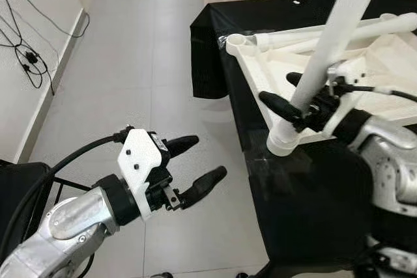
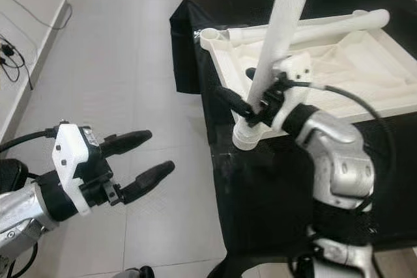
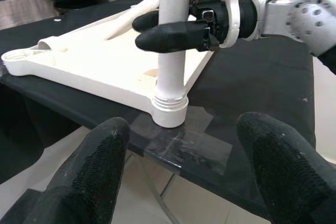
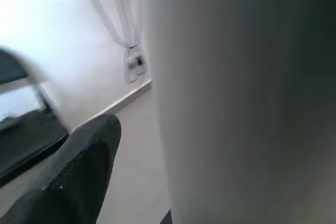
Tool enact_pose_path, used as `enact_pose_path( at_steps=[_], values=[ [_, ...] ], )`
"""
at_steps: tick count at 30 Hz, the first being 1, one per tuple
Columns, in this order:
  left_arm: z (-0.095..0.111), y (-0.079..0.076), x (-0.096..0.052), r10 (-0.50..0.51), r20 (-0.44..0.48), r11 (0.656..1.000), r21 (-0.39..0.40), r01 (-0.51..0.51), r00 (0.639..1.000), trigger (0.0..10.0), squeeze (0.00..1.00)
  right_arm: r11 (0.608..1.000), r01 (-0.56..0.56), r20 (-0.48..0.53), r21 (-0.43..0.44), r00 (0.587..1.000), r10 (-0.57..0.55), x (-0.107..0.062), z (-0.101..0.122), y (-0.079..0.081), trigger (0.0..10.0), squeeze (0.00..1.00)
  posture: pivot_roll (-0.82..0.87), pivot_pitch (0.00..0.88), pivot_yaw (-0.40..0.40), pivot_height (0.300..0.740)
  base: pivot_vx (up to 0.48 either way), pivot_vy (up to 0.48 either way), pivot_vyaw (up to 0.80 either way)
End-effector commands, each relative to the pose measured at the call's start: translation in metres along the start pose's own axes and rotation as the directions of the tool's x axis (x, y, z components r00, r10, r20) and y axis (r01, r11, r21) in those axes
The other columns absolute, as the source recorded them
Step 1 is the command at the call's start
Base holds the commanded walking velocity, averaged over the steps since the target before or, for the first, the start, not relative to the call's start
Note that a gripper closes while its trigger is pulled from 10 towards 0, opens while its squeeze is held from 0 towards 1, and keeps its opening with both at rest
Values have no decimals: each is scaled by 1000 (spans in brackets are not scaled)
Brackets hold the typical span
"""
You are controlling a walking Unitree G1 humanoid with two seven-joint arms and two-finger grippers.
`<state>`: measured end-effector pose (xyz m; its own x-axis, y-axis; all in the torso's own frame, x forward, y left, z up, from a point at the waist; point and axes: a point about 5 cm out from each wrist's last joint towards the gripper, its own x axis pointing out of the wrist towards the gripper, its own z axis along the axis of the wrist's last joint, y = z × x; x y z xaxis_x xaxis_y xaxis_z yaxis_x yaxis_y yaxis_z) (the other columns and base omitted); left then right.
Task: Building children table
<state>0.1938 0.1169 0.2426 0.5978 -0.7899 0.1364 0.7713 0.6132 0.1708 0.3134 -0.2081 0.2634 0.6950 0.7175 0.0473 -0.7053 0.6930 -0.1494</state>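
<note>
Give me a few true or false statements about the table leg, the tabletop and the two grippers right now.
1. The right gripper has its fingers around the upright white leg. True.
2. The left gripper is holding a leg. False: its fingers are open and empty, out over the floor.
3. The leg stands in a corner socket of the upside-down tabletop. True.
4. The tabletop lies on the bare floor. False: it lies on a black-covered surface.
5. More white legs lie inside the tabletop. True.
</note>
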Motion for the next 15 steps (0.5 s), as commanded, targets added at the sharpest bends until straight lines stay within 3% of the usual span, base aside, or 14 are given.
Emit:
enact_pose_path(
  at_steps=[1, 7, 13, 14, 15],
  values=[
    [2, -5, -2, -19, -3, 1000, -11, 19, 1000, 10000, 0, 995, -95, 34, -33, 995, 96, 9, 9, -5, 10000, 0, 109, 246, 6, 740, 0, 0, 0],
    [5, -7, -5, -8, -13, 1000, -6, 8, 1000, 10000, 0, 982, -180, 66, -57, 981, 183, 23, 25, -25, 10000, 0, 150, 263, 11, 740, 0, 0, 0],
    [7, -8, -10, 3, -20, 1000, 1, -3, 1000, 10000, 0, 952, -298, 51, -65, 952, 301, 22, 28, -34, 10000, 0, 170, 269, 12, 740, 0, 0, 0],
    [8, -8, -10, 4, -21, 1000, 2, -4, 1000, 10000, 0, 947, -314, 49, -66, 947, 317, 22, 28, -34, 8392, 0, 174, 269, 15, 740, 0, 0, 0],
    [8, -8, -10, 4, -21, 1000, 2, -4, 1000, 10000, 0, 947, -314, 49, -66, 947, 317, 22, 28, -34, 8392, 0, 174, 269, 15, 740, 0, 0, 0]
  ],
)
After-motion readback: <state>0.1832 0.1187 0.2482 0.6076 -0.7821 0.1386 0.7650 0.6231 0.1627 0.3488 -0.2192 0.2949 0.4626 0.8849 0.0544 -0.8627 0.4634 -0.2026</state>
